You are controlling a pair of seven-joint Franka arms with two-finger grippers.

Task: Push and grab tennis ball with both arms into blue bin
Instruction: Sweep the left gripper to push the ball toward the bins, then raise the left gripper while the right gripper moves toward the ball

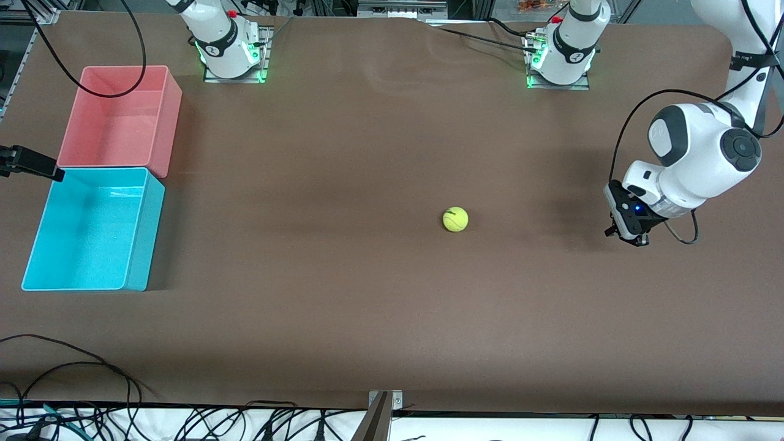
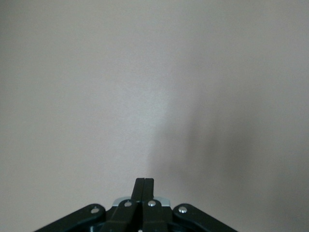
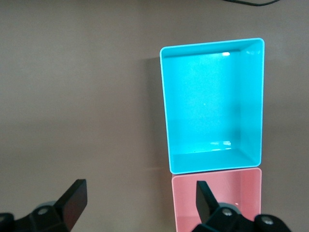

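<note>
The tennis ball [image 1: 455,219] lies on the bare brown table near its middle; neither wrist view shows it. The blue bin [image 1: 144,229] stands empty at the right arm's end of the table and shows in the right wrist view [image 3: 212,162]. My left gripper [image 1: 626,237] is shut and empty, low over bare table toward the left arm's end from the ball, well apart from it. In its own view the left gripper [image 2: 144,181] shows only bare table ahead. My right gripper [image 1: 43,166] [image 3: 140,188] is open and empty, high beside the bins.
A pink bin [image 1: 168,122] of the same size stands empty against the blue bin, farther from the front camera; it also shows in the right wrist view [image 3: 217,203]. Cables lie along the table's front edge [image 1: 92,367]. Both arm bases stand at the back edge.
</note>
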